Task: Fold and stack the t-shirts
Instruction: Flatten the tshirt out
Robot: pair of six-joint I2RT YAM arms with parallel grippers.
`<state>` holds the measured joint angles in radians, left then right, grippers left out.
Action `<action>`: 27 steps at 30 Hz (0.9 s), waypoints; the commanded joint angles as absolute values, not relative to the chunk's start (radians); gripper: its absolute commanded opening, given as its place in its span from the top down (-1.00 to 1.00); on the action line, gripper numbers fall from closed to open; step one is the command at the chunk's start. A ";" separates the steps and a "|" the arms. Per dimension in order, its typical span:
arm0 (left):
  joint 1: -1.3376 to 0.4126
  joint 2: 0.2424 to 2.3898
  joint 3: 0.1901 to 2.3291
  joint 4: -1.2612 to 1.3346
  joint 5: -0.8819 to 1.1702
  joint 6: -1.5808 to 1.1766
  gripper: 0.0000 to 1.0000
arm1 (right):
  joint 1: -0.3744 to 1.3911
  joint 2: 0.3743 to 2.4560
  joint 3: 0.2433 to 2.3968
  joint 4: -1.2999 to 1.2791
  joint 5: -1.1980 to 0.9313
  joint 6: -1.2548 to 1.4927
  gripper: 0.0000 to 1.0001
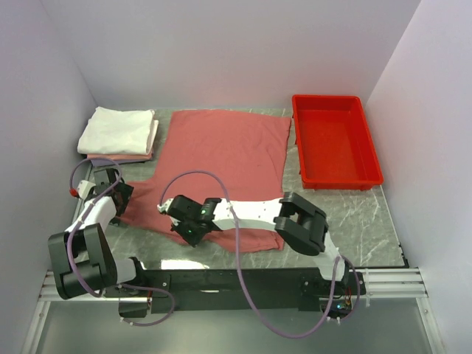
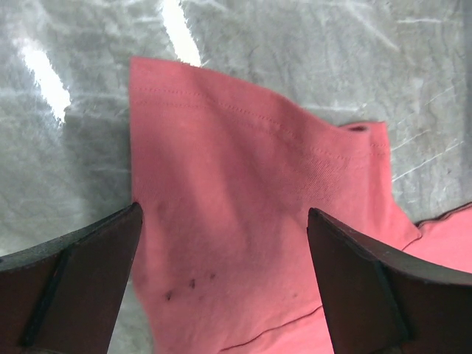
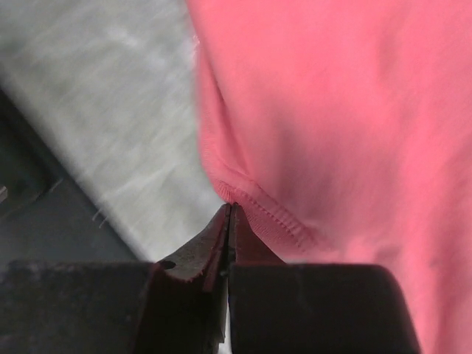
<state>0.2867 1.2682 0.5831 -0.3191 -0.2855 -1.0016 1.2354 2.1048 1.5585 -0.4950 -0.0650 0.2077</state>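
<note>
Grey marbled tabletop fills the enclosure between pale lilac walls, with both arm bases bolted along the bottom edge of the overhead view. Nearest the bases, the right arm bends at its dark elbow and stretches its white forearm leftward across the lower middle of the frame. Its wrist is tipped down at the near edge of the cloth. The right pincer is pressed closed on a stitched edge of the salmon-red t-shirt, and the fabric puckers where the tips meet. At lower left, the left arm rises from its base and leans forward over the shirt's sleeve. The left pincer has its jaws wide apart, one on either side of the sleeve and holding nothing. Whether the tips touch the cloth cannot be told. The salmon-red t-shirt lies spread flat in the centre, its body running toward the far edge, so its folding appears barely begun. At upper left sits a folded stack, a white shirt on top of a pale pink one and a darker one. That suggests three garments are finished and this one is left to fold and add. A red tray rests at upper right, apart from the shirt.
</note>
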 commanded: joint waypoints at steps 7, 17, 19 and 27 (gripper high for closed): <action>0.311 1.330 0.647 -0.299 -0.316 -0.956 -0.99 | 1.238 1.905 1.454 -0.454 -0.342 0.187 1.00; 0.324 1.307 0.652 -0.321 -0.325 -0.954 -0.99 | 1.272 2.051 1.584 -0.454 -0.500 0.184 0.99; 0.325 1.293 0.661 -0.340 -0.327 -0.957 -0.99 | 1.278 2.069 1.641 -0.507 -0.491 0.167 0.75; 0.325 1.109 0.670 -0.385 -0.215 -0.997 -0.99 | 1.226 1.869 1.527 -0.476 -0.354 0.251 -0.43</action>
